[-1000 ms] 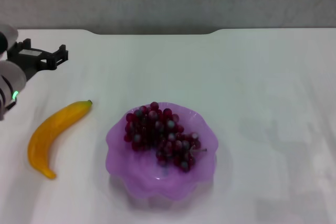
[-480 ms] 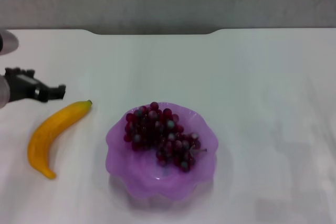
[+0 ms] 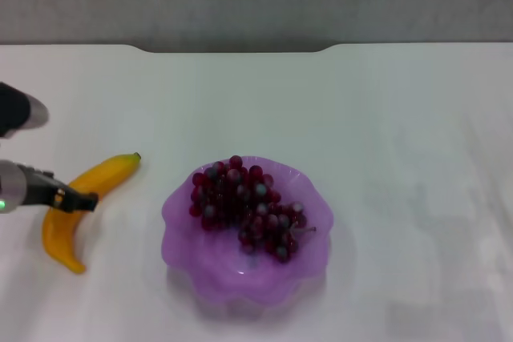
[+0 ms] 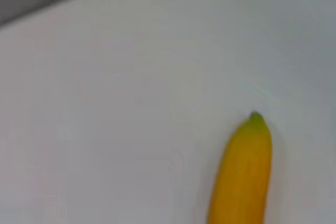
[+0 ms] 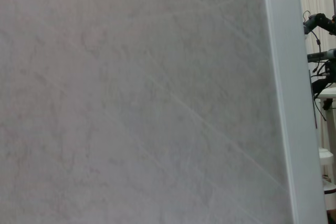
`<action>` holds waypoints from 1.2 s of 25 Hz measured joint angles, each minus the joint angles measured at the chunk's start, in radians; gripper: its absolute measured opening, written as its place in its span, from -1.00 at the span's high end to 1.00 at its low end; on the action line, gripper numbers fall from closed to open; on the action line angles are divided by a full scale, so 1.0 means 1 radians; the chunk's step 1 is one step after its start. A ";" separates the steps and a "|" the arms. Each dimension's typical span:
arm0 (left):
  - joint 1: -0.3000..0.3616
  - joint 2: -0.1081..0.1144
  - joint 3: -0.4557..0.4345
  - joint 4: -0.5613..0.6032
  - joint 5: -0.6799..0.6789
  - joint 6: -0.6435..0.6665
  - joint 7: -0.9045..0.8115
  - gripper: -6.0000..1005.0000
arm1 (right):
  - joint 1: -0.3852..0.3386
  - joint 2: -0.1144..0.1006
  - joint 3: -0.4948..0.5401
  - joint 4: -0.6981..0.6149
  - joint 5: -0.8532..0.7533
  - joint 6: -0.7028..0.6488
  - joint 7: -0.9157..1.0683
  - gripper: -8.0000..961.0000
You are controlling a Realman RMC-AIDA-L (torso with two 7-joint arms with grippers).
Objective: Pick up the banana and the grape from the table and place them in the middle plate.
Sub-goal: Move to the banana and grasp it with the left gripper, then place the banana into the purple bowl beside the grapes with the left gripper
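Note:
The orange-yellow banana [image 3: 106, 175] lies on the white table [image 3: 401, 118] at the left, its green stem tip pointing toward the far side. My left gripper [image 3: 78, 199] reaches in from the left edge and sits over the banana's middle. The left wrist view shows the banana's stem end [image 4: 245, 171] on bare tabletop. The dark red-purple grape bunch [image 3: 244, 206] lies inside the translucent purple middle plate [image 3: 240, 290] in the centre. My right gripper is out of view; its wrist view shows mostly a grey wall.
The table's far edge [image 3: 240, 48] meets a grey wall. White tabletop stretches to the right of the plate and behind it.
My left gripper has come down from the far left toward the near side and now sits over the banana's middle. Banana, grapes and plate have not moved.

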 joint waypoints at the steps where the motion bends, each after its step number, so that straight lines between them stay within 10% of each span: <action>1: -0.014 0.000 0.002 0.026 0.015 -0.004 -0.018 -0.77 | 0.000 0.000 0.000 0.000 0.000 0.000 0.000 -0.88; 16: -0.019 -0.004 0.028 0.057 0.039 0.042 -0.057 -0.61 | -0.005 0.001 -0.003 0.000 0.000 -0.009 0.000 -0.88; 30: -0.018 -0.005 0.031 0.001 0.109 0.026 -0.162 -0.02 | -0.007 0.002 0.002 -0.001 0.000 -0.012 0.003 -0.88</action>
